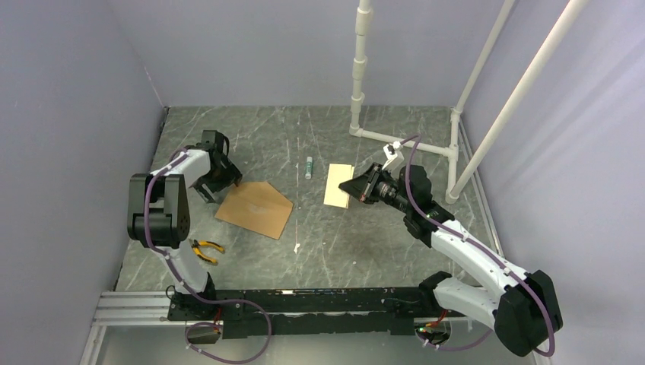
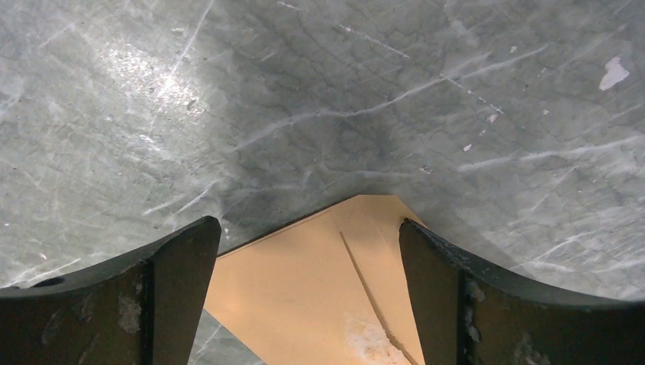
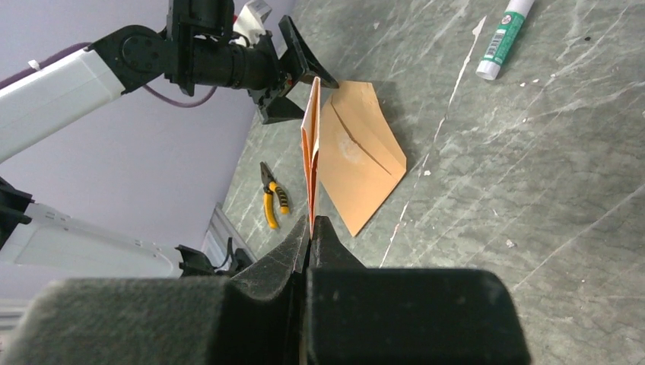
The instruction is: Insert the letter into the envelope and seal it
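Note:
The brown envelope [image 1: 255,209] lies flat on the table, left of centre, its pointed flap toward the right. My left gripper [image 1: 225,182] hovers open over its far left corner. In the left wrist view that corner of the envelope [image 2: 319,289] shows between the spread fingers [image 2: 175,293], with a diagonal seam visible and no contact. My right gripper [image 1: 353,186] is shut on the right edge of the pale letter [image 1: 337,185], right of the envelope. From the right wrist the letter [image 3: 310,144] appears edge-on, rising from the closed gripper [image 3: 310,226], with the envelope [image 3: 361,163] beyond it.
A glue stick [image 1: 309,167] lies behind the gap between envelope and letter. Yellow-handled pliers [image 1: 205,249] lie near the left arm's base. A white pipe frame [image 1: 395,137] stands at the back right. Grey walls close in the sides and back.

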`<state>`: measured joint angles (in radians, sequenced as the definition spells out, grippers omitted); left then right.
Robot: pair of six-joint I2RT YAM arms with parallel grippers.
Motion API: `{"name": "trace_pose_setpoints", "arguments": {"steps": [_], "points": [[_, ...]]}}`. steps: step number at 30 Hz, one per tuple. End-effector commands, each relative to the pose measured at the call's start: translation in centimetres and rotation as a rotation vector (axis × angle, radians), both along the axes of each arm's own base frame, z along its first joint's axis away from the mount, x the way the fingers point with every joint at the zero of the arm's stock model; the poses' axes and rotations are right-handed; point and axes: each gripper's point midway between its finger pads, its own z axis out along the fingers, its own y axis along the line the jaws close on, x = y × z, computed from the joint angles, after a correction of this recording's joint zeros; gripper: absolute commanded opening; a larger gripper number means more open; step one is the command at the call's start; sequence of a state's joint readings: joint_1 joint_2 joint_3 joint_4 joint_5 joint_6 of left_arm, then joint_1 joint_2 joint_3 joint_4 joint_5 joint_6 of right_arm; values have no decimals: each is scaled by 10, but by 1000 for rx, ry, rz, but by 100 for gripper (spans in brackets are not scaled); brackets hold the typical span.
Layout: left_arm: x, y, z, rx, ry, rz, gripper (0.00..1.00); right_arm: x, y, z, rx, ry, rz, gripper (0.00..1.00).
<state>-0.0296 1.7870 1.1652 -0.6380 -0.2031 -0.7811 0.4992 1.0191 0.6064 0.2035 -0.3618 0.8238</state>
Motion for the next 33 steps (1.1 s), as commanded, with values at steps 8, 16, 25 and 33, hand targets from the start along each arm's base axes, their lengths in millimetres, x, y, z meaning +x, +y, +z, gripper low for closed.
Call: {"name": "trace_pose_setpoints", "arguments": {"steps": [8,16,25,33], "points": [[-11,-57,-18,-178,28,-138,88,-4,0,2,-21,-15,21,0],[-26,-117,-18,-237,49,-320,85,-7,4,-15,-38,46,49,0],[-14,-173,28,-379,-106,-553,86,-15,19,-60,-99,131,153,0],[-14,-124,73,-142,-150,-371,91,1,51,-76,-198,129,240,0]]}}
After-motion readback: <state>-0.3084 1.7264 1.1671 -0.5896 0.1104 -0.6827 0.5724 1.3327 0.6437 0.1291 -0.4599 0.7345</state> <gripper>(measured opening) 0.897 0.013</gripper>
